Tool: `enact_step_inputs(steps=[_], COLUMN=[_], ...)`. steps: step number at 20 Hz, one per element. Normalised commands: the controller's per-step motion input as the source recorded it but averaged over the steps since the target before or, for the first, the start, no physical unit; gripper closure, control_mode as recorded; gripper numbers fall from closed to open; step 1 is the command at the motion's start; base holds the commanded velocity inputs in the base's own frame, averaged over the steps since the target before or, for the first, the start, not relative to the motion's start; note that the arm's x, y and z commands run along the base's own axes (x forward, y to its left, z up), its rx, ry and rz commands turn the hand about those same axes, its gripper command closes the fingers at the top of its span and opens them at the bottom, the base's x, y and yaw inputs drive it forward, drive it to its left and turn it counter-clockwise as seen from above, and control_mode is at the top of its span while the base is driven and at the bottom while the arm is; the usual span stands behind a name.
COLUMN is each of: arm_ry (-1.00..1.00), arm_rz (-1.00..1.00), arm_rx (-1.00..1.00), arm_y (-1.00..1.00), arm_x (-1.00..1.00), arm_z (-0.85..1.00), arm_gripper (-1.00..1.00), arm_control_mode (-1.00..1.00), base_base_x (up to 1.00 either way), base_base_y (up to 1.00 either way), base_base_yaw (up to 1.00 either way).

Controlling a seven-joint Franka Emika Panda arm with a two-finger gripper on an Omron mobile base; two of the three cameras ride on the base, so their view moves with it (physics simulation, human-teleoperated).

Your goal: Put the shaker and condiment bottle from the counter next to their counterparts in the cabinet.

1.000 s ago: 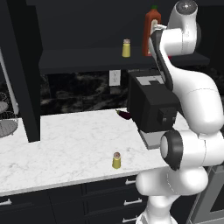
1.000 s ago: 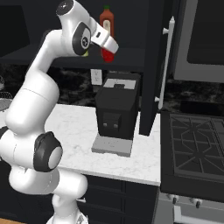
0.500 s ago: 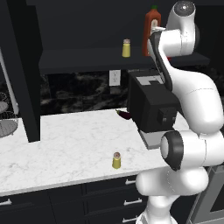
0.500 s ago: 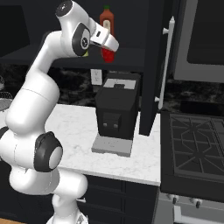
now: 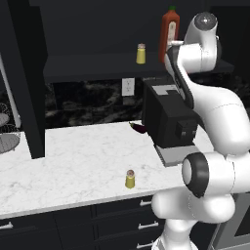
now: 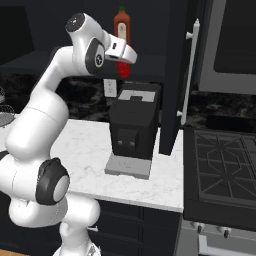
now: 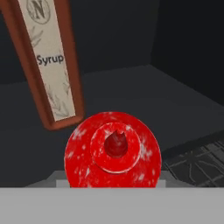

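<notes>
The gripper [image 6: 123, 64] grips the red bottle [image 7: 113, 150] at the cabinet shelf [image 5: 97, 66], just beside the tall sauce bottle [image 5: 169, 33]. The yellow shaker [image 5: 130, 179] stands on the counter [image 5: 73, 166] below that shelf, near the front edge.

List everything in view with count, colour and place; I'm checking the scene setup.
Small shaker: one, yellow with brownish cap, on the marble counter near its front edge.
Second shaker: one, yellow with pale cap, on the cabinet shelf.
Tall bottle: one, orange-red with green cap, on that shelf.
Squeeze bottle: one, red, held beside the tall bottle.
Coffee machine: one, black, on the counter.
Stove: one, dark, right of the counter.
Gripper: one, white, jaws closed on the squeeze bottle.
</notes>
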Motion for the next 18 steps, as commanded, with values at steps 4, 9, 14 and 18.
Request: enact_step_inputs(steps=[4,9,14,18], arm_ry=[0.0,0.0,0.0,0.01], arm_rz=[0.09,0.06,0.03,0.06], arm_rx=[-0.12,-0.17,-0.12,0.01], arm_y=[0.0,0.0,0.0,-0.01], arm_x=[0.28,0.53,0.41,0.13], arm_z=[-0.18,0.0,0.0,-0.22], arm_gripper=[1.0,1.0,1.0,1.0], arm_control_mode=[-1.0,-1.0,-1.0,-1.0], base_base_x=[0.0,0.0,0.0,0.0], base_base_y=[0.0,0.0,0.0,0.0], base_base_yaw=[0.0,0.0,0.0,0.0])
